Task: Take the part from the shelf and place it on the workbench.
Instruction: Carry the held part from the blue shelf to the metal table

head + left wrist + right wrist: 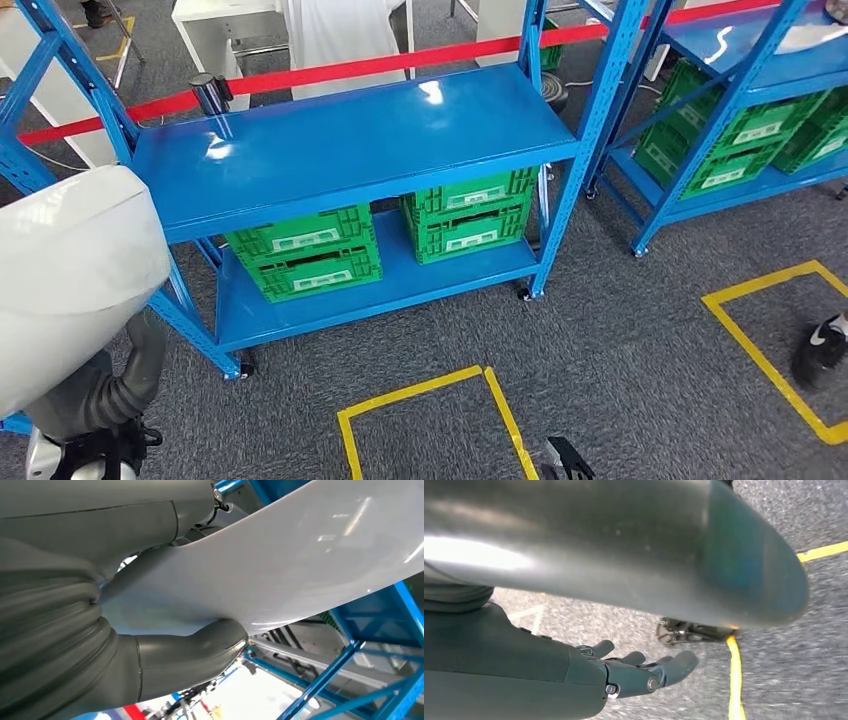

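Note:
A large white curved part (70, 280) fills the lower left of the head view, off the shelf and in front of its left post. My left hand (150, 655) grips it from underneath, with the thumb (210, 647) pressed against the part's smooth white surface (300, 565). The grey ribbed wrist (115, 395) shows below the part, which hides the fingers. My right hand (644, 672) hangs low over the grey carpet, fingers stretched out and slightly apart, holding nothing. Its dark tip (566, 460) shows at the bottom edge of the head view.
The blue shelf (350, 150) stands ahead with a small dark metal cylinder (212, 95) on its top board and green crates (305, 250) below. A second blue rack (740, 120) stands right. Yellow tape squares (430, 420) mark the carpet. A person's shoe (820, 350) is at the right.

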You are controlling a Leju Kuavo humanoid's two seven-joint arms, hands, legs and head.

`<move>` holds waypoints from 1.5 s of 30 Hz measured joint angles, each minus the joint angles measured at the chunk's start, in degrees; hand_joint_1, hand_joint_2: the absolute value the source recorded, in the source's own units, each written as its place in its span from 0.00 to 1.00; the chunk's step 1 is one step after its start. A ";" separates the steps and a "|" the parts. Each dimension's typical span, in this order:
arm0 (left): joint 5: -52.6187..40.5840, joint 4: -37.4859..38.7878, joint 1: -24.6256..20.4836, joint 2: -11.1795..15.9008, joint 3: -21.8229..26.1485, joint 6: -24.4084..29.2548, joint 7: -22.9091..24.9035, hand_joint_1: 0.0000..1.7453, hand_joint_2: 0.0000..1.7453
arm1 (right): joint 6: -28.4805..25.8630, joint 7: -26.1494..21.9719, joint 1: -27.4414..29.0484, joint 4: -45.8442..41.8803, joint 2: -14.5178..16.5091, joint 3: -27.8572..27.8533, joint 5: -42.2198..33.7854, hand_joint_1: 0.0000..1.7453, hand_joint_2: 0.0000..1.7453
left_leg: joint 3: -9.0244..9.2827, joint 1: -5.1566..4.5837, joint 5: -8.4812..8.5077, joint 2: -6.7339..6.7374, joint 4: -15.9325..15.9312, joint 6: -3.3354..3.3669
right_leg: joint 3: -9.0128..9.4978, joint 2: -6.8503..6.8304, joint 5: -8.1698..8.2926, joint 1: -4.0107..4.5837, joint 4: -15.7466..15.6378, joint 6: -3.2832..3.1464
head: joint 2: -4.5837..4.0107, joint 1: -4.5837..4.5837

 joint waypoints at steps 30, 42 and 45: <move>-0.38 1.57 -2.35 -2.17 2.09 -2.73 0.49 1.00 1.00 | -0.04 -1.50 0.13 -0.01 0.20 -0.98 -1.40 0.00 0.00 | 0.66 -0.11 0.76 0.31 -0.67 0.36 | 0.73 -0.08 -0.72 0.03 0.03 0.30 | 0.00 -0.09; -1.00 1.13 -3.34 -2.81 2.13 -2.88 1.92 1.00 1.00 | -0.96 -2.02 0.19 0.00 0.39 -2.02 -2.30 0.00 0.00 | 13.84 -0.83 -5.38 -0.07 -6.22 1.75 | -7.27 -0.19 7.46 0.10 0.06 1.66 | 0.00 -0.15; -1.04 1.13 -3.45 -2.85 2.13 -2.83 1.94 1.00 1.00 | -0.86 -2.21 0.47 0.00 0.48 -2.40 -2.41 0.00 0.00 | 12.15 -0.63 -3.20 0.30 -6.72 3.12 | -8.39 0.02 5.10 -0.15 1.69 2.54 | 0.00 -0.22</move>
